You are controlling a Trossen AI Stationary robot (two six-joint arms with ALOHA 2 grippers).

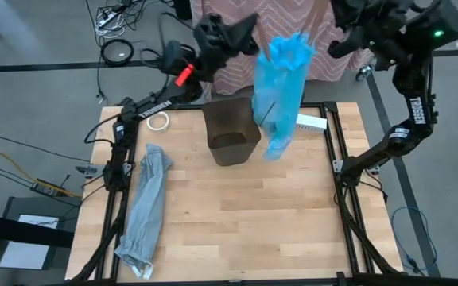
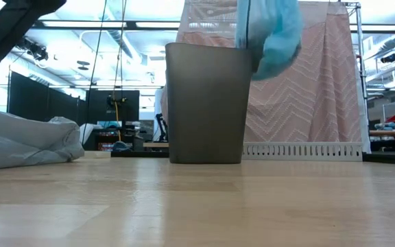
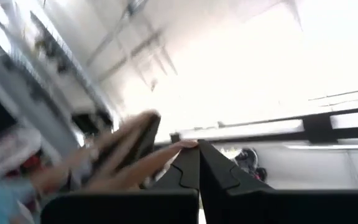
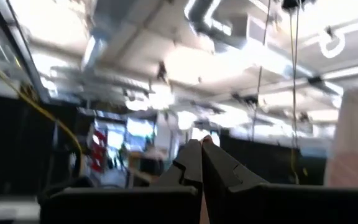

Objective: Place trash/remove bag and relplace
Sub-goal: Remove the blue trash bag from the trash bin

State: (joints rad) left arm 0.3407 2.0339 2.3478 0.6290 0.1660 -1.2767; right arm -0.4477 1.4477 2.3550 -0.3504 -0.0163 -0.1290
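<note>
Blue bag (image 1: 281, 87) hangs lengthwise between the two grippers (image 1: 249, 40), whose pinched-together jaws seem to hold its brown drawstrings, one each.

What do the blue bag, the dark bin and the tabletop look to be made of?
The blue bag: thin translucent plastic film, crinkled and glossy as it hangs. The dark bin: probably matte moulded plastic, smooth grey-brown walls in the low view. The tabletop: pale wood, with visible plank seams and grain.
</note>
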